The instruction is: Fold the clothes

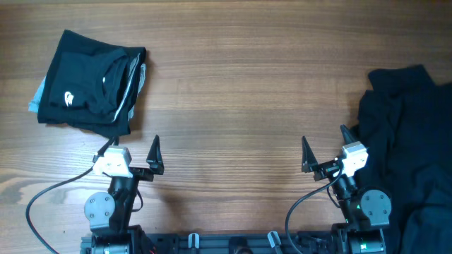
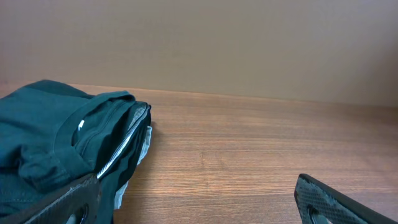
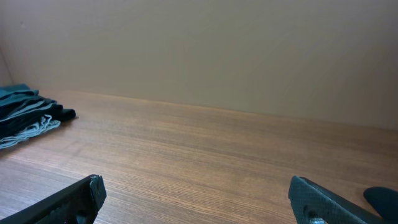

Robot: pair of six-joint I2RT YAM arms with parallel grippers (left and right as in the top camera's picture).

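A folded stack of black clothes (image 1: 88, 81) with a small white logo lies at the table's far left; it fills the left of the left wrist view (image 2: 56, 137) and shows small at the left edge of the right wrist view (image 3: 28, 112). A loose, crumpled heap of black clothes (image 1: 409, 141) covers the right side. My left gripper (image 1: 133, 144) (image 2: 199, 199) stands open and holds nothing, its left finger by the stack's near edge. My right gripper (image 1: 325, 141) (image 3: 196, 196) is open over bare wood, its right finger close to the heap's left edge (image 3: 382, 199).
The wooden table (image 1: 233, 85) stretches between the two piles. Both arm bases and their cables sit along the front edge (image 1: 233, 243). A plain beige wall (image 3: 217, 50) rises behind the table's far edge.
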